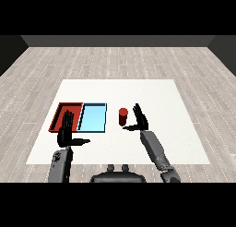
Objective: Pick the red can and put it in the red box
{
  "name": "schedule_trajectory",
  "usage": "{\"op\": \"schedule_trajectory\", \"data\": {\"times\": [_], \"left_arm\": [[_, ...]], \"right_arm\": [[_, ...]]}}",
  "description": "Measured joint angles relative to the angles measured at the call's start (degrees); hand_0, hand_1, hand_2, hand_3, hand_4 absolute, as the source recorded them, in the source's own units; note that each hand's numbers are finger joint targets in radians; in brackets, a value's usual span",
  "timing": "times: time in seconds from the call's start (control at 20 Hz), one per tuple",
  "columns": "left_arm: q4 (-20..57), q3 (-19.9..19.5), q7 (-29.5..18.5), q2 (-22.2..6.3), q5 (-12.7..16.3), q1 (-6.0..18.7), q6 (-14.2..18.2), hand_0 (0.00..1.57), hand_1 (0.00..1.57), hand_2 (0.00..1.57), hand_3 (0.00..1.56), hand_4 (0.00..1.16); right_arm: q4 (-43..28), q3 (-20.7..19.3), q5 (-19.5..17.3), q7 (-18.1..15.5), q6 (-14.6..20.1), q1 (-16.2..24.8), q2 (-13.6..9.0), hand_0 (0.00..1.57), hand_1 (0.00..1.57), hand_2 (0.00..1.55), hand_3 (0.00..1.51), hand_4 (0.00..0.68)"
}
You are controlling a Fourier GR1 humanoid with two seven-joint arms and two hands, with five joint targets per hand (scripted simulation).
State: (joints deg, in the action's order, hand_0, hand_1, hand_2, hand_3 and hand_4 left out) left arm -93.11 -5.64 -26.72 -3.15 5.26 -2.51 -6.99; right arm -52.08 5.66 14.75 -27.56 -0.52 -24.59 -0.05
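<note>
Red can (123,116) stands upright near the middle of the white table (184,143), its long axis vertical, just to the left of the right hand (141,120). This hand has its fingers straight and released, with the thumb pointing toward the can; they seem apart, not yet touching. The right hand is clearly the nearer one. The left hand (67,131) is also open, holding nothing, over the near edge of the red tray (59,113). Light blue tray (93,117) lies between the red tray and the can. Nothing is seen inside either tray.
</note>
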Motion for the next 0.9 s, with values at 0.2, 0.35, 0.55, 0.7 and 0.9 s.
{"op": "schedule_trajectory", "data": {"times": [0.2, 0.35, 0.55, 0.7, 0.9], "left_arm": [[-0.4, 0.0, 0.3, 0.0, 0.0, -0.3, 0.2, 0.00, 0.00, 0.00, 0.00, 0.00], [0.3, -1.2, 0.8, -0.8, 1.2, 0.7, -0.6, 0.00, 0.00, 0.00, 0.00, 0.00], [-0.9, -0.7, 1.9, -0.5, 0.8, 0.8, 0.3, 0.00, 0.00, 0.00, 0.00, 0.00], [-0.3, -1.4, 1.5, -1.0, 1.3, 1.0, -0.3, 0.00, 0.00, 0.00, 0.00, 0.00], [-1.3, -1.3, 2.5, -0.9, 1.7, 1.1, -0.2, 0.00, 0.00, 0.00, 0.00, 0.00]], "right_arm": [[4.2, 1.4, 2.2, -2.4, 0.2, -1.8, 0.0, 0.00, 0.00, 0.00, 0.00, 0.000], [7.5, 3.0, 4.1, -4.6, 0.9, -2.9, 0.0, 0.00, 0.00, 0.00, 0.00, 0.000], [11.1, 3.5, 6.6, -5.0, 0.8, -5.7, -0.1, 0.00, 0.00, 0.00, 0.00, 0.000], [14.9, 5.0, 8.7, -7.1, 1.1, -7.3, 0.0, 0.00, 0.00, 0.00, 0.00, 0.000], [20.5, 4.4, 9.7, -8.8, 0.0, -11.3, 0.0, 0.00, 0.00, 0.00, 0.00, 0.000]]}}
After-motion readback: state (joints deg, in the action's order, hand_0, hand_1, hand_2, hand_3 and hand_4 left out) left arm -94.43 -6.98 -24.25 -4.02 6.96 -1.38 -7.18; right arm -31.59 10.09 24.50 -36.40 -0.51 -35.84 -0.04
